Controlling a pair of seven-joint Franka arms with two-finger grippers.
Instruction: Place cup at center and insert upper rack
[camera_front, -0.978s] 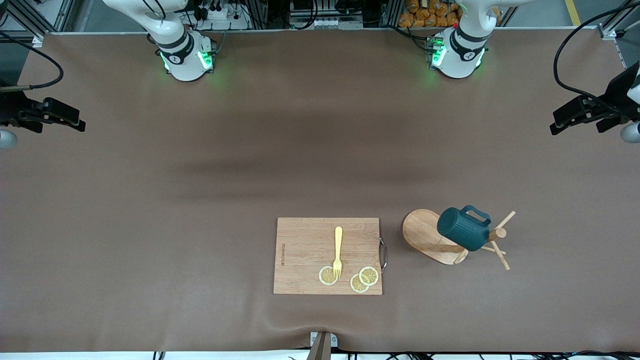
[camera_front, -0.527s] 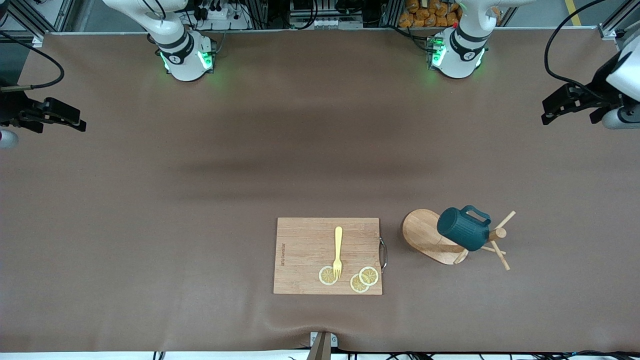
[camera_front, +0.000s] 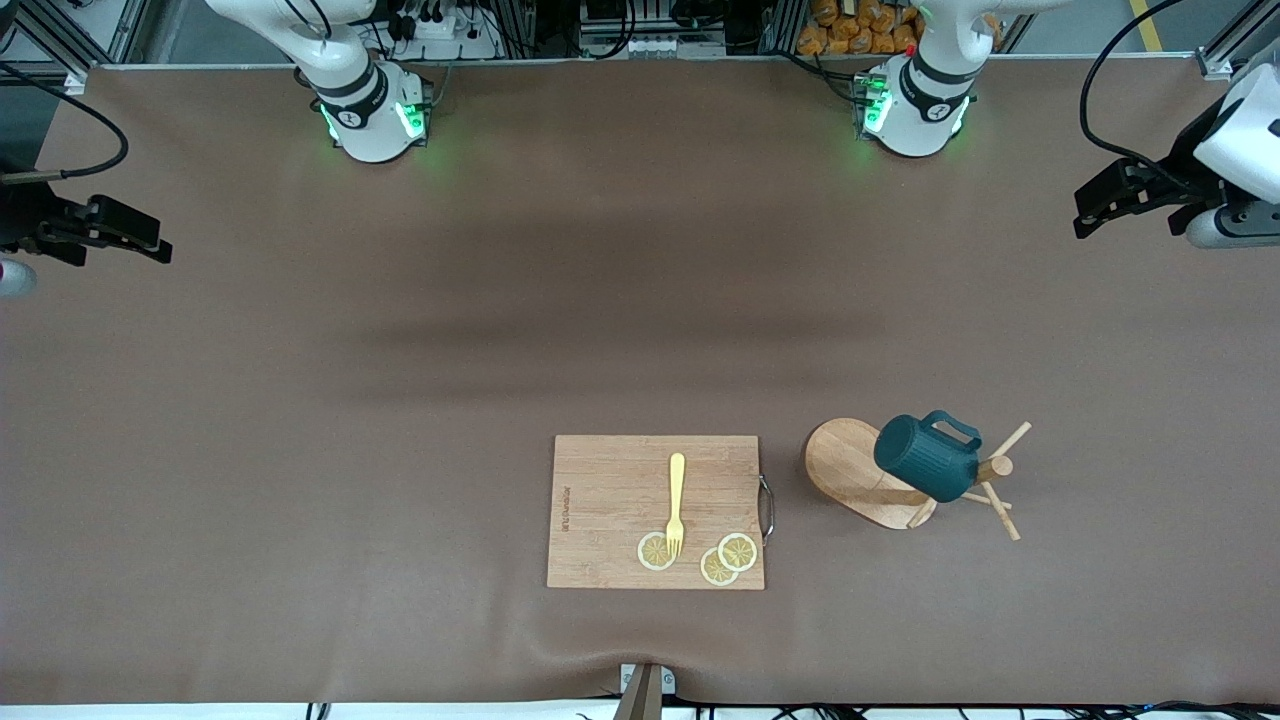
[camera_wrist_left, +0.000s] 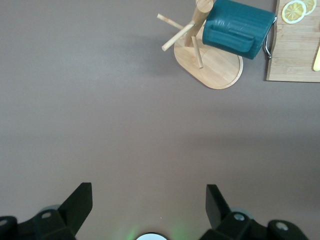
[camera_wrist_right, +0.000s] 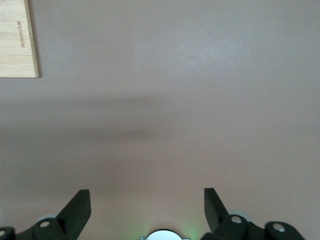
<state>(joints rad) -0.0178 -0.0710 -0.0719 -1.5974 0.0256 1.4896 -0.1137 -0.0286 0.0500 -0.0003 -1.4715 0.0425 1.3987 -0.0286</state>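
Note:
The dark teal cup (camera_front: 925, 458) hangs on the upper rack (camera_front: 850, 470), a light wooden mug tree that stands on its oval base toward the left arm's end of the table. The left wrist view shows the cup (camera_wrist_left: 235, 27) against the post above the rack's base (camera_wrist_left: 220, 70). My left gripper (camera_front: 1085, 210) hangs open and empty over the bare mat at that end, well away from the rack; the left wrist view shows its fingers spread (camera_wrist_left: 149, 192). My right gripper (camera_front: 160, 238) waits open and empty over the mat at the right arm's end (camera_wrist_right: 147, 197).
A rectangular wooden cutting board (camera_front: 610, 500) lies beside the rack, toward the right arm's end. On it are a yellow fork (camera_front: 676, 500) and lemon slices (camera_front: 728, 558). Its metal handle (camera_front: 767, 508) faces the rack. A camera mount (camera_front: 645, 690) sits at the front edge.
My left gripper has drifted a little inward from the table's end and slightly toward the bases. The right gripper, cup, rack and board have not moved.

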